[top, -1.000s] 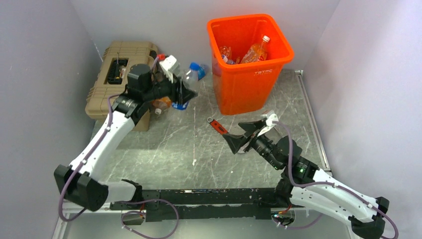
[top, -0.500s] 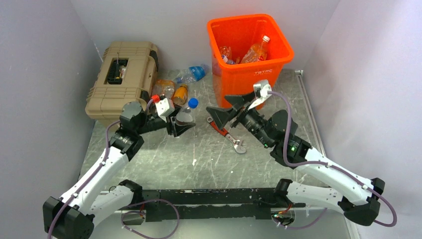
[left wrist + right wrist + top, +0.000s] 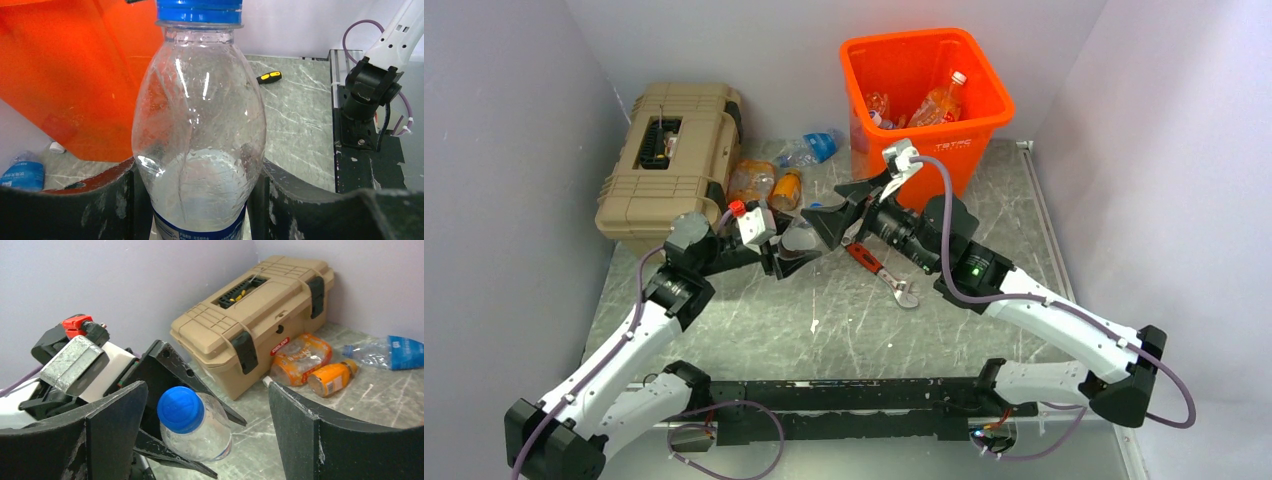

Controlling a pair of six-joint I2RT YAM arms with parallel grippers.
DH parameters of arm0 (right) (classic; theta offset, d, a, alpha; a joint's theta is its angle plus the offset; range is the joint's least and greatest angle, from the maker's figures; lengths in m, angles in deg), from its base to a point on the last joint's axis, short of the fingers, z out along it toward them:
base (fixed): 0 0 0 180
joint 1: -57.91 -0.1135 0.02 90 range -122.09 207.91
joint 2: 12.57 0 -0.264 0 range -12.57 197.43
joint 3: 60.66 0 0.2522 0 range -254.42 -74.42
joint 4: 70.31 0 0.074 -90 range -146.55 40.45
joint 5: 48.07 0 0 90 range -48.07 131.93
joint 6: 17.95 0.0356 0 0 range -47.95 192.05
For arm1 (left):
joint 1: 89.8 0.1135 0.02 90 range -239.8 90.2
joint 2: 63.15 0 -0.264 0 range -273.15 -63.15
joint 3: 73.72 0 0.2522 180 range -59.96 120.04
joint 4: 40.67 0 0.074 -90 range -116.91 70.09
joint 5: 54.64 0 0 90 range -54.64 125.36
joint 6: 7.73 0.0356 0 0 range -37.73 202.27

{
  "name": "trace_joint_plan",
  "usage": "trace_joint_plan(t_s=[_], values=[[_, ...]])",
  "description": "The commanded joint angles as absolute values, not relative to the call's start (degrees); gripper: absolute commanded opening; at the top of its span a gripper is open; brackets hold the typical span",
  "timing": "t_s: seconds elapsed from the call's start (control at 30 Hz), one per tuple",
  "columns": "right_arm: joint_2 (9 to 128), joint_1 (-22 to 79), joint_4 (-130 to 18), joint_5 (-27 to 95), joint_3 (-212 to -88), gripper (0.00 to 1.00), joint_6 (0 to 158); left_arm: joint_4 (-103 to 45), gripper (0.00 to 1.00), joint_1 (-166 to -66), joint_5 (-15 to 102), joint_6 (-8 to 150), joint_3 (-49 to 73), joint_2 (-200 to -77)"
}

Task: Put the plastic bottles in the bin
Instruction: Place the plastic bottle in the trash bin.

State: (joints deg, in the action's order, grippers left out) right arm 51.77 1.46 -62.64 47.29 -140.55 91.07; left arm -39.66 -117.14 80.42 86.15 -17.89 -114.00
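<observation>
L claw (image 3: 786, 252) pinching blue-cap bottle (image 3: 200, 125), held well above the table; R claw (image 3: 836, 212) spread wide, facing cap (image 3: 181, 409), seemingly not touching.

Enclosure, three-sided.

- Back wall (image 3: 724, 40): plain, matte, pale lilac-grey.
- Left wall (image 3: 494, 150) and right wall (image 3: 1164, 150): same finish. Each meets the back wall at a corner and runs toward the near edge.
- Table top (image 3: 764, 290): dark grey-green stone-look sheet with irregular white veining and a slight sheen. It fills the space between the walls.
- Metal strip (image 3: 1049, 220): silver, along the table top's right edge, just beside the right wall.
- Lighting: even and diffuse, from above; shadows soft and short.
</observation>
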Motion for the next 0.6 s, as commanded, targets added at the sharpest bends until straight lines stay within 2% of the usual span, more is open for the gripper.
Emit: trace_joint_plan(t_s=[0.0,0.2,0.47,0.57], values=[[52.6,1.3,-63.7,42.9,-144.4,0.94,91.8,-41.2,0.09,-118.1,78.9,87.8,-17.6,-113.4],[55.1,1.4,-61.5,42.2,-145.3,0.92,92.7,-41.4,0.09,-118.3,77.4,88.0,-18.0,-112.7],[56.5,1.4,-61.5,43.2,-144.4,0.83,93.1,-41.4,0.09,-118.9,76.1,88.6,-18.5,-112.0],[56.9,1.4,-62.8,43.6,-143.8,0.76,93.4,-41.0,0.09,-119.4,75.4,89.2,-18.6,-111.6]])
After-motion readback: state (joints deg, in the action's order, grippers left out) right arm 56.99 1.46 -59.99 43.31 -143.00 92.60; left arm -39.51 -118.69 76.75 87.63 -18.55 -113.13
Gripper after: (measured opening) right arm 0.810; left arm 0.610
